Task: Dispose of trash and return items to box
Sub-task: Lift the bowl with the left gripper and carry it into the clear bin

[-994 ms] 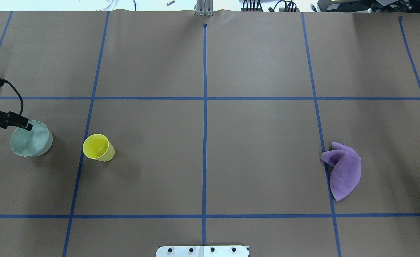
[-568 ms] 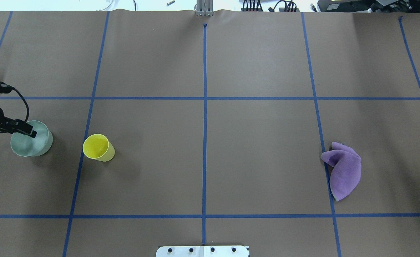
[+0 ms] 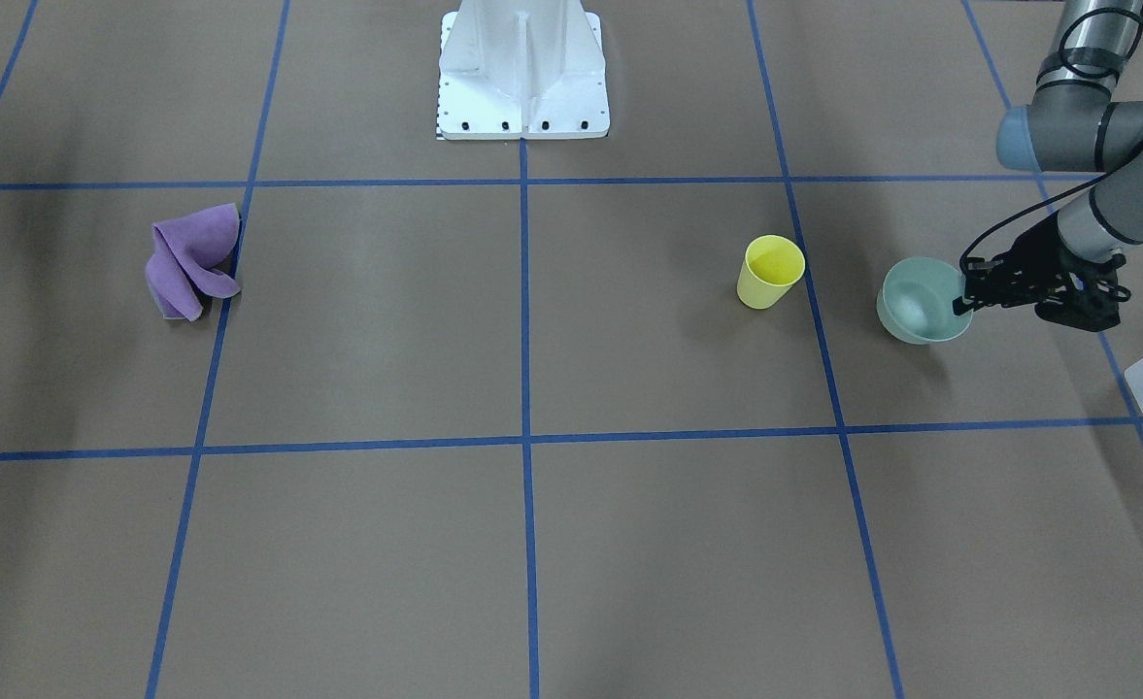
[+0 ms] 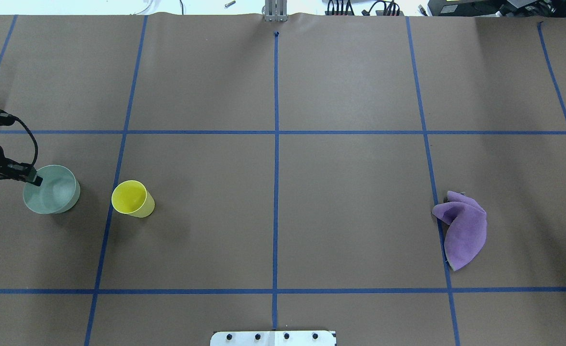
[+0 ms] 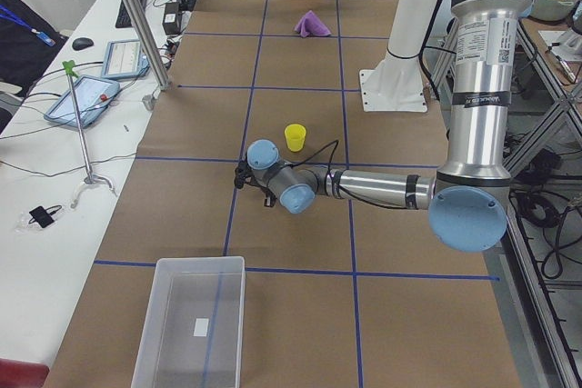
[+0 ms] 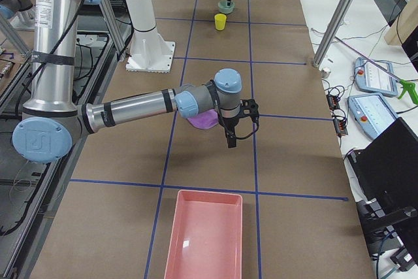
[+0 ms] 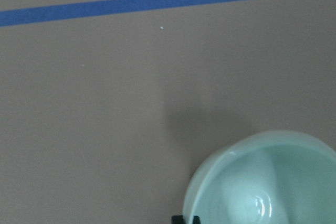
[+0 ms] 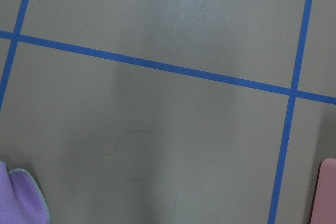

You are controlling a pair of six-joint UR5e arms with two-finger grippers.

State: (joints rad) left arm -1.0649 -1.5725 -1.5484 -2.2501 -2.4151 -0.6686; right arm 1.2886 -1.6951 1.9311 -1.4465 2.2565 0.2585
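**Left arm.** The left gripper (image 4: pixel 36 180) sits at the left side of the table, over the rim of the pale mint-green bowl (image 4: pixel 54 192). Its fingers are clamped on the rim at the bowl's left edge, one fingertip inside the wall. In the left wrist view, the bowl (image 7: pixel 262 187) fills the lower right corner, with a dark fingertip at the bottom edge. Whether the bowl's base touches the table (image 4: pixel 283 216) cannot be determined.

**Right arm.** The right gripper (image 6: pixel 230 140) points down over the right side of the table, near the purple cloth (image 4: pixel 463 228). Its fingers are parted.

**Task items.**
- The yellow cup (image 4: pixel 129 198) stands upright, mouth up, to the right of the bowl. It is apart from the bowl and just beside a blue tape line (image 4: pixel 105 240).
- The translucent box (image 5: pixel 191 324) lies open-topped at the table's far left end, well apart from the bowl and beyond the left gripper.

**Other objects.**
- The cloth lies crumpled across a tape line on the right side, well apart from the cup.
- A pink tray (image 6: pixel 206 233) lies at the table's far right end.
- The white robot base (image 3: pixel 522 68) stands at the middle of the near edge.
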